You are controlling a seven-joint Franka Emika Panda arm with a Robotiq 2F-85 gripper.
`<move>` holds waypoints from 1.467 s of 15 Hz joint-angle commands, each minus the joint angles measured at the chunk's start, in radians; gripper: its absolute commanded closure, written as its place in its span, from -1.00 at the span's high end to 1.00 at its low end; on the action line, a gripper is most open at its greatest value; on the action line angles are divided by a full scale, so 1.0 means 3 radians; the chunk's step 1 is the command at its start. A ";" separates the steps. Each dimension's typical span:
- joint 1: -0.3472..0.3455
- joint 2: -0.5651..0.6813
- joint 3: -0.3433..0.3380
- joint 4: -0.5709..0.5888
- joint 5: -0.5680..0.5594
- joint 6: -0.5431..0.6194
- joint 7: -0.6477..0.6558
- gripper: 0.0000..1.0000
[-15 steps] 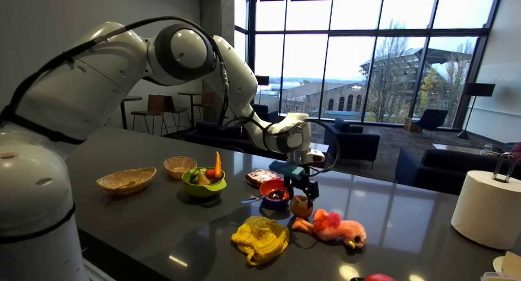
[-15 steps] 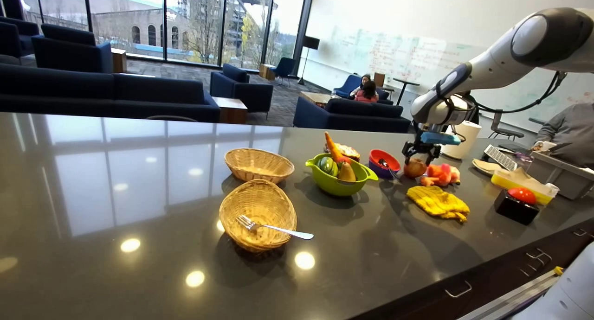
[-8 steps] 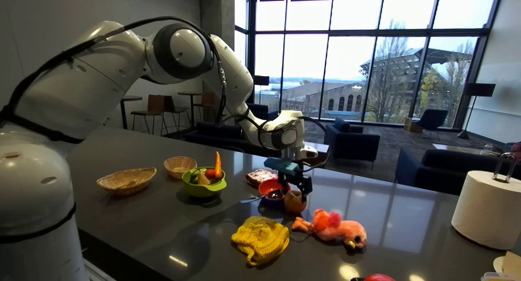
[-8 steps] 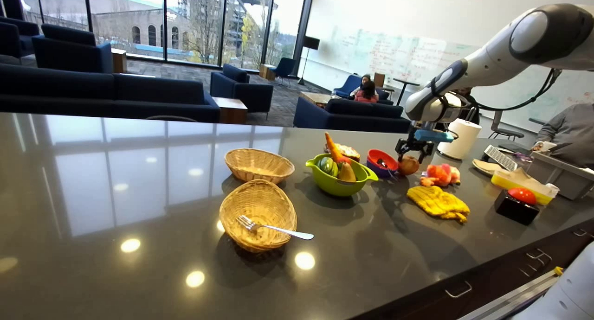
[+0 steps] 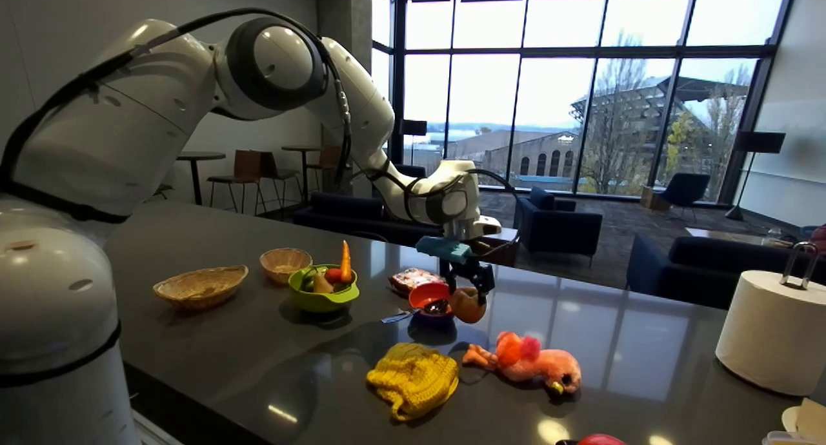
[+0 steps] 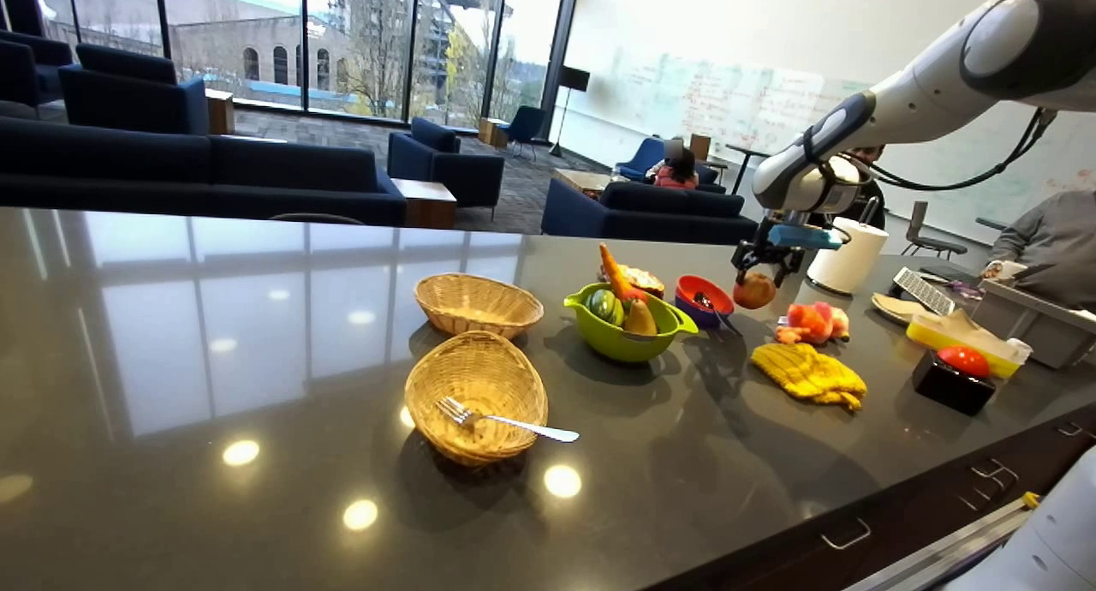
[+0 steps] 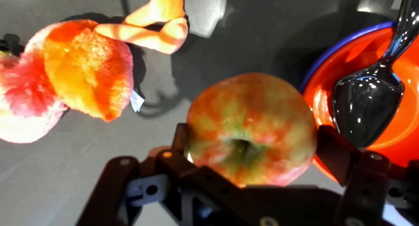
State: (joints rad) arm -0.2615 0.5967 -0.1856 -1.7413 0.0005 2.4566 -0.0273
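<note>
The gripper (image 7: 254, 141) holds one apple (image 7: 252, 121) above the tabletop (image 6: 634, 462), just beside one red bowl's rim (image 7: 340, 58) (touching or not, we can't tell); two baskets (image 6: 479, 304) stand well away.

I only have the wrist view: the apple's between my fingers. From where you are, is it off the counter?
Observer: Looks so. In both exterior views the apple hangs in the gripper, above the counter.
Operator: Good. What's past the red bowl, beyond the edge of my picture?
Observer: The green bowl, with a carrot sticking up out of it.
Operator: And near the plush toy, anything I'm missing?
Observer: Yes, a yellow knit lies on the counter close to it; both exterior views show it.
</note>
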 commanded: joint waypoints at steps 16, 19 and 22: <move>0.0554 -0.0934 -0.0017 -0.0888 -0.0579 0.0040 0.0348 0.43; 0.0650 -0.0993 0.0032 -0.0953 -0.0630 0.0027 0.0392 0.43; 0.0767 -0.1020 0.0065 -0.1009 -0.0721 0.0029 0.0457 0.43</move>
State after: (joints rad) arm -0.0596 0.3464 -0.1709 -1.9932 -0.1639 2.4606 0.0716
